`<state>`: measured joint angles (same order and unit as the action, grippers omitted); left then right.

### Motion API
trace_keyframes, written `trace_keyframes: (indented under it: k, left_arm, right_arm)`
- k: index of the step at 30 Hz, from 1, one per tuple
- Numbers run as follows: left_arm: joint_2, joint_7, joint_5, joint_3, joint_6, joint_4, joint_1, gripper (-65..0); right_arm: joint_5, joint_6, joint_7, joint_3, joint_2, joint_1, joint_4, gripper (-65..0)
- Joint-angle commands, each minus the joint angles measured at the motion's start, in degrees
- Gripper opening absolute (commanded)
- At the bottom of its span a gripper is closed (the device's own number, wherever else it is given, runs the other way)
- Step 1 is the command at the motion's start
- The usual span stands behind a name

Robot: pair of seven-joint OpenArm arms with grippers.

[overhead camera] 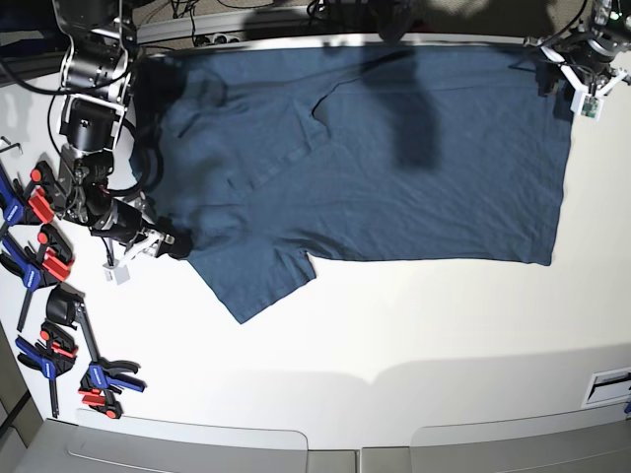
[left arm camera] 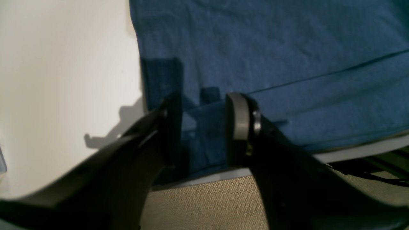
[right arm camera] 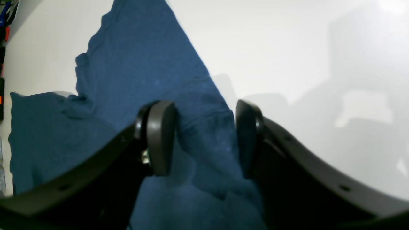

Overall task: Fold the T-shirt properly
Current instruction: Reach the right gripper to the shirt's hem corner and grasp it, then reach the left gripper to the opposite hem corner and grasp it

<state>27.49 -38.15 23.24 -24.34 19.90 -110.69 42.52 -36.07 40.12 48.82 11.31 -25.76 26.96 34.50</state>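
The dark navy-teal T-shirt [overhead camera: 394,168] lies spread flat across the back of the white table [overhead camera: 394,335], one sleeve pointing toward the front left. My right gripper [overhead camera: 175,243] is low at the shirt's left edge beside that sleeve. In the right wrist view its jaws [right arm camera: 204,137] stand apart, straddling a ridge of the T-shirt [right arm camera: 143,64]. My left gripper [overhead camera: 570,71] is at the far right corner of the shirt. In the left wrist view it [left arm camera: 204,127] is open over the corner of the T-shirt [left arm camera: 271,48], with cloth between the fingers at the table's edge.
Several blue and red clamps [overhead camera: 49,266] lie along the table's left edge, close to the right arm. The table's edge [left arm camera: 351,153] runs just behind the left gripper, with beige floor [left arm camera: 204,204] below it.
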Motion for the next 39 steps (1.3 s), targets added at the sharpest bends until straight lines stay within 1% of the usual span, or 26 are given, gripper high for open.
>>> trace_keyframes:
  k: [1, 3, 5, 6, 11, 15, 20, 23, 26, 29, 30, 33, 35, 39]
  left_arm:
    - [0.8, 0.9, 0.2, -0.5, 0.0, -0.9, 0.3, -44.3]
    - [0.8, 0.9, 0.2, -0.5, 0.0, -0.9, 0.3, -44.3]
    - [0.8, 0.9, 0.2, -0.5, 0.0, -0.9, 0.3, -44.3]
    - [0.8, 0.9, 0.2, -0.5, 0.0, -0.9, 0.3, -44.3]
    - [0.8, 1.0, 0.2, -0.5, 0.0, -0.9, 0.1, -44.2]
    - [0.8, 3.0, 0.1, -0.5, 0.0, -0.9, -0.9, -39.8]
    - [0.8, 3.1, 0.2, -0.5, 0.0, 0.1, -6.9, -39.4]
    - [0.8, 3.1, 0.2, -0.5, 0.0, 3.5, -12.5, -39.4]
    - [0.9, 3.1, 0.6, -0.5, 0.0, 11.3, -19.5, -39.4]
    - [1.2, 3.0, 3.3, -0.5, 0.0, 22.4, -27.5, -39.4]
    - [1.5, 3.1, 4.1, -0.5, 0.3, 26.4, -30.2, -39.4]
    - [2.3, 3.0, 6.7, -0.5, 2.6, 38.3, -38.7, -39.4]
    - [3.1, 2.6, 8.4, -0.5, 2.9, 45.7, -44.3, -39.4]
    - [4.3, 2.7, 8.6, -0.4, 3.3, 59.3, -55.2, -39.4]
  right_arm:
    - [1.0, -0.1, 1.2, -0.1, -0.4, 0.6, 0.4, -41.1]
    - [-0.6, -0.1, 1.0, -0.1, -0.4, 0.6, 0.4, -49.6]
    - [-2.5, -0.1, 1.0, -0.1, -0.4, 0.6, 0.4, -60.6]
    - [-3.4, -0.1, 1.0, -0.1, -0.4, 0.6, 0.4, -65.0]
    - [-3.8, -0.1, 0.9, -0.1, -0.4, 0.6, 0.4, -65.0]
    - [-3.8, -0.1, 0.9, -0.1, -0.4, 0.6, 0.3, -65.0]
    - [-3.8, -0.1, 1.0, -0.1, -0.4, 0.6, 0.4, -65.0]
    - [-3.8, -0.1, 1.0, -0.1, -0.4, 0.6, 0.4, -65.0]
    - [-3.8, -0.1, 0.9, -0.1, -0.4, 0.6, 0.4, -65.0]
    - [-3.8, -0.1, 0.9, -0.1, -0.4, 0.6, 0.4, -65.0]
    - [-3.8, -0.1, 0.9, -0.1, -0.4, 0.6, 0.4, -65.0]
    - [-3.7, -0.1, 1.0, -0.1, -0.4, 0.6, 0.4, -65.0]
    - [-3.5, -0.1, 1.0, -0.1, -0.4, 0.6, 0.4, -65.0]
    - [-3.5, -0.1, 1.0, -0.1, -0.4, 0.6, 0.4, -65.0]
